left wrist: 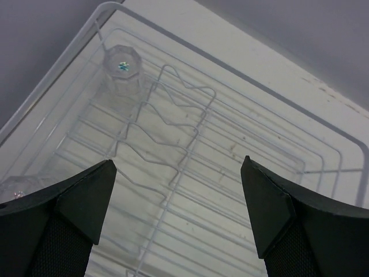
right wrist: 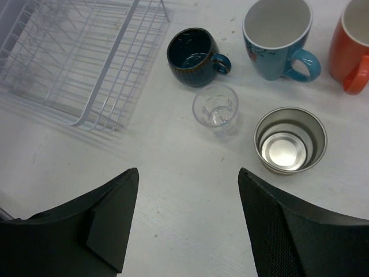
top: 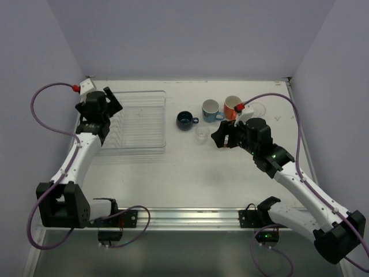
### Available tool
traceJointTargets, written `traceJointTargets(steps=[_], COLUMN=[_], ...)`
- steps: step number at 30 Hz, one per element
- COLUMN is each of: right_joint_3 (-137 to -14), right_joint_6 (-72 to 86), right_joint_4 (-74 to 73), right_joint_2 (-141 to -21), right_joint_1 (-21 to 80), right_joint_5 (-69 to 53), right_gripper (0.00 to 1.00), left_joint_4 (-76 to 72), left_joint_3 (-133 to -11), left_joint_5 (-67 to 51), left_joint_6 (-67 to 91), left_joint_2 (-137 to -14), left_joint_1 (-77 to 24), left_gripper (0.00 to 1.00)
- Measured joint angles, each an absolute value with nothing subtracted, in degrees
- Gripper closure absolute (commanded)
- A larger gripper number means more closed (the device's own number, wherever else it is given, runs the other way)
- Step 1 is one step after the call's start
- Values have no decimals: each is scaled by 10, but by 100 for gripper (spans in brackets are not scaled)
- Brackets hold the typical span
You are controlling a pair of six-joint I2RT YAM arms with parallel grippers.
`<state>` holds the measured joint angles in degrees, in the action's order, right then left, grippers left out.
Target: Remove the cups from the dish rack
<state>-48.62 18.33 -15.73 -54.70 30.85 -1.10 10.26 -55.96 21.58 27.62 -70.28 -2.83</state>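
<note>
The dish rack (top: 144, 124) lies at the back left; in the left wrist view it shows as a white wire grid (left wrist: 190, 150). Two clear cups stand in it, one upside down (left wrist: 122, 72) near a corner and one (left wrist: 14, 187) at the frame's left edge. My left gripper (left wrist: 179, 167) hovers open over the rack (top: 113, 103). On the table right of the rack stand a dark-blue mug (right wrist: 193, 49), a light-blue mug (right wrist: 277, 37), an orange mug (right wrist: 351, 43), a small clear cup (right wrist: 215, 108) and a steel cup (right wrist: 290, 139). My right gripper (right wrist: 187, 173) is open and empty, just short of them.
Another clear cup (top: 258, 108) sits right of the orange mug (top: 233, 107). The rack's near corner (right wrist: 81, 118) lies left of the right gripper. White walls close the table on three sides. The arm bases and rail (top: 184, 216) run along the near edge.
</note>
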Motion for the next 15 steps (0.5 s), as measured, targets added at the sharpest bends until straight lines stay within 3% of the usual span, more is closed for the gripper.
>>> traceJointTargets(steps=[15], right_joint_3=[-441], right_joint_6=[223], right_joint_4=[-80], right_joint_2=[-522], right_joint_1=[309], right_joint_5=[-77], right_gripper=[30], left_joint_4=[63], left_joint_3=[-703], left_joint_5=[227], left_joint_6=[284], left_joint_2=[-977], left_joint_1=[88], left_gripper=[4])
